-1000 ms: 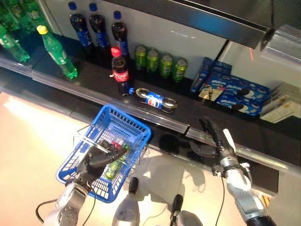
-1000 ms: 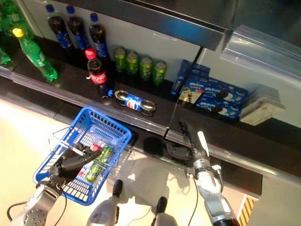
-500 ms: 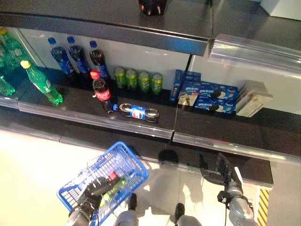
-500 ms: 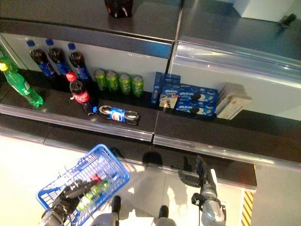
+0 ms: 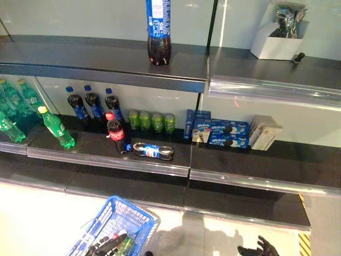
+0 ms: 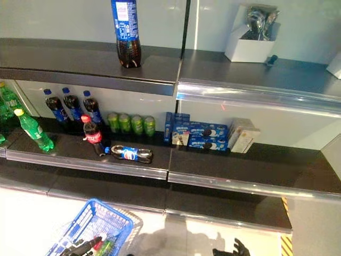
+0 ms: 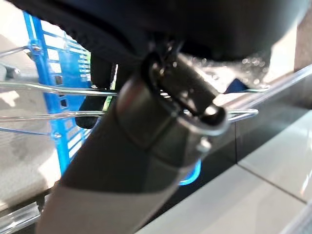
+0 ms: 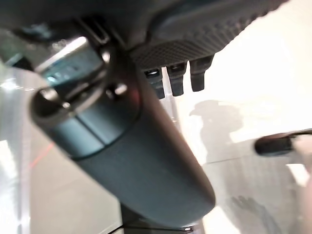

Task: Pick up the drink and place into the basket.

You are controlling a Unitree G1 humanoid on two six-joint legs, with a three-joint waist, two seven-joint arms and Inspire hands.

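Already, a drink appears to sit inside the blue plastic mesh shopping basket with wire handles [image 5: 114,226] at the bottom left of the head views: a green bottle or can [image 5: 126,245] lies at its bottom, though only a sliver shows, so what it is stays uncertain. The dark left hand [image 5: 106,245] lies over the basket's near edge, with curled fingers seemingly round the wire handle in its wrist view. The dark right hand [image 5: 261,248] shows at the bottom right edge with fingers spread and holding nothing. On the dark middle shelf [image 5: 160,160], well apart from the basket, a blue-labelled cola bottle lying on its side [image 5: 153,151] remains beside an upright red-capped cola bottle [image 5: 116,133]. The placing looks done for one drink.
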